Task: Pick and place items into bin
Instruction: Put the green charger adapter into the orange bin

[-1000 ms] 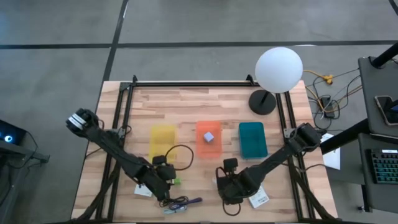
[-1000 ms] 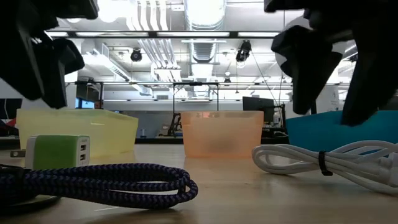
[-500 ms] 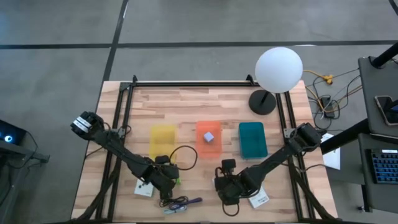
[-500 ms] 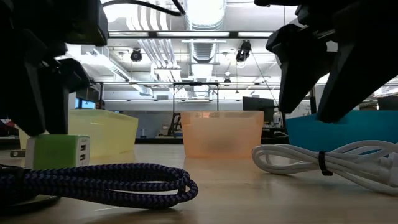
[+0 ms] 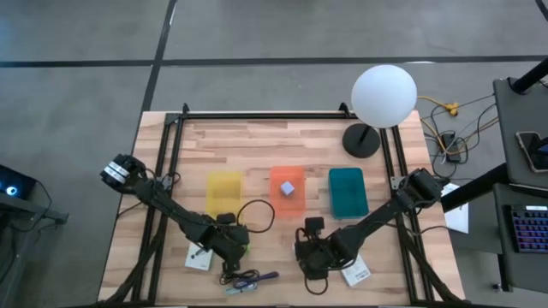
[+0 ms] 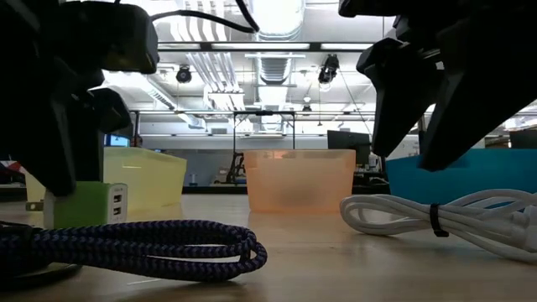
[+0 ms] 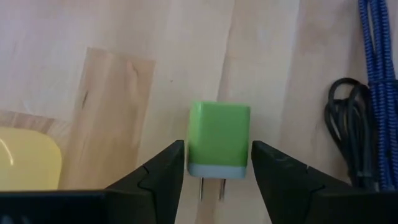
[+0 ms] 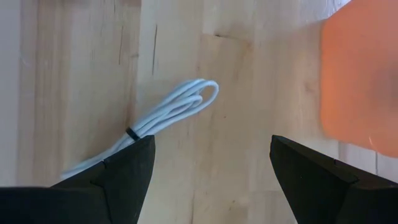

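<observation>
— Item: small green plastic charger cube (image 7: 218,138), location?
— Listed just before the translucent yellow bin (image 5: 224,192); bracketed, ungripped, by the narrowly parted left tool (image 7: 217,163).
— Right tool (image 8: 211,163)?
— Spread wide, beside the coiled white cable (image 8: 163,115).

Even, soft light fills the high view, the white globe lamp (image 5: 384,96) at upper right glowing brightest and the arms casting only faint shadows on the wooden table (image 5: 257,145). Low down, ceiling lights (image 6: 275,15) flare at the top centre, both arms turn to black silhouettes against them, and the braided cable (image 6: 151,245) at lower left sits fairly sharp, its weave clear. The wrist views are bright and flat, the green charger cube (image 7: 219,140) crisp, the dark fingers along the bottom edges slightly blurred.
</observation>
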